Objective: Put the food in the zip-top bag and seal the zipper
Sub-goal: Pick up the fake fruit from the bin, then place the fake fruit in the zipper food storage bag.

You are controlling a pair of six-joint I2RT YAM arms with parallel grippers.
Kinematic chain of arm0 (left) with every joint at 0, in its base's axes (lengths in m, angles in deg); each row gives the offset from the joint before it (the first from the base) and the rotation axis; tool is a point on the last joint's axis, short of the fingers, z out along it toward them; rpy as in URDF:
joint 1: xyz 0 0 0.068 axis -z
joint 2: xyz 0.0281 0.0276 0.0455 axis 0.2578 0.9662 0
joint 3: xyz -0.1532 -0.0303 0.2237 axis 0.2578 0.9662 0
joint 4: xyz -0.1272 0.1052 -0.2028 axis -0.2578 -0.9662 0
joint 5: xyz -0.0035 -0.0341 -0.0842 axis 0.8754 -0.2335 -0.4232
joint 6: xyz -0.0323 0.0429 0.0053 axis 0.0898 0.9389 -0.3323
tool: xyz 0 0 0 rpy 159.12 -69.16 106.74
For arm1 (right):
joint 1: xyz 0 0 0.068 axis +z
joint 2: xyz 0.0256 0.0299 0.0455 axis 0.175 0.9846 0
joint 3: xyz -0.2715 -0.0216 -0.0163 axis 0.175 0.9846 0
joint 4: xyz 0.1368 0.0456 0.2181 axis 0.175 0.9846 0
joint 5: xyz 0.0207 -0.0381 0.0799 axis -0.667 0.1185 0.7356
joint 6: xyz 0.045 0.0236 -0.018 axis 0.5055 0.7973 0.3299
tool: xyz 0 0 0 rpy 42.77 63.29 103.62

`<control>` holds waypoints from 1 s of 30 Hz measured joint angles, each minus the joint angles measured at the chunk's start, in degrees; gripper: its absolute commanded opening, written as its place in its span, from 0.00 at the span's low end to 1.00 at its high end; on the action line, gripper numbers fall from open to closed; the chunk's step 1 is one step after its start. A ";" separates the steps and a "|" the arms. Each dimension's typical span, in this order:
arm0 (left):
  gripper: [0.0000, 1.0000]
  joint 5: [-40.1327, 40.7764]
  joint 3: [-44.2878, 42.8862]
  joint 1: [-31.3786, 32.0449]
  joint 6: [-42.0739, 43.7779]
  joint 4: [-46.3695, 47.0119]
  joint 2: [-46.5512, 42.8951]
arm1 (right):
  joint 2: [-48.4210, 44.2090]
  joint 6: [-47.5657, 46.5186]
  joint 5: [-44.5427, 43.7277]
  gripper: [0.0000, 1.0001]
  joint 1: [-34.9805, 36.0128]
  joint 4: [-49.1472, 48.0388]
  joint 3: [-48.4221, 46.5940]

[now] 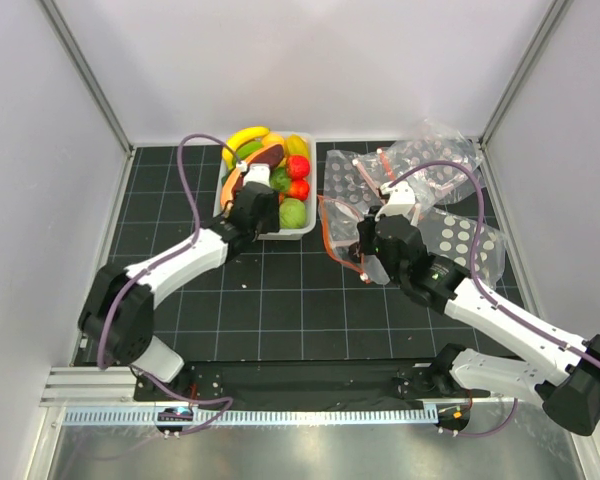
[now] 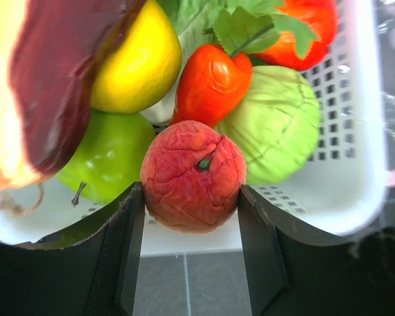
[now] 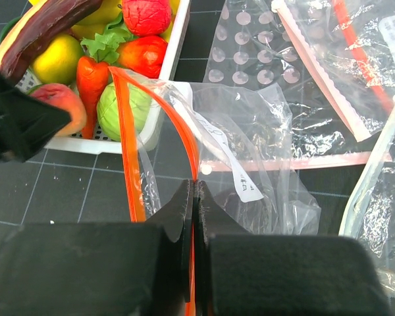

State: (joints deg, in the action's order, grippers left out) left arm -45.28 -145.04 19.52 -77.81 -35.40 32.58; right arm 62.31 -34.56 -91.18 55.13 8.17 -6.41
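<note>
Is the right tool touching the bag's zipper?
Touching. The right wrist view shows the right tool pinched shut on the orange zipper strip of the zip-top bag.

Peach: mottled red-pink. Cabbage: light green. Tub: white. Zip-top bag: clear, white label. Zipper: orange-red. Mat: black, pale grid lines.

Peach hemmed in — tub wall beside, cabbage behind.
</note>
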 measured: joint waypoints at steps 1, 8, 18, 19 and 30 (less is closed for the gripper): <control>0.45 -0.63 1.40 -0.04 -0.09 0.96 -1.97 | 0.00 0.00 0.00 0.01 0.00 0.00 0.02; 0.42 -6.38 11.87 0.15 -1.46 9.07 -18.32 | 0.85 -0.02 0.04 0.01 0.00 -0.33 0.02; 0.41 -24.28 17.42 3.56 -5.16 22.14 -23.89 | 1.36 -0.02 2.49 0.01 0.00 -0.52 0.02; 0.41 -26.03 17.73 4.20 -5.79 23.28 -23.87 | 1.36 -0.02 2.89 0.01 0.00 -0.55 0.02; 0.41 -32.79 15.08 11.21 -7.48 28.20 -13.99 | 0.24 0.24 10.21 0.01 -0.20 -1.27 0.15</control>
State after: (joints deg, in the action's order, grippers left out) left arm -78.07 -129.96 30.73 -85.28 -7.21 18.59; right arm 62.55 -34.32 -80.98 54.94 6.90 -6.25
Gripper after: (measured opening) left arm 0.568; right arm 0.028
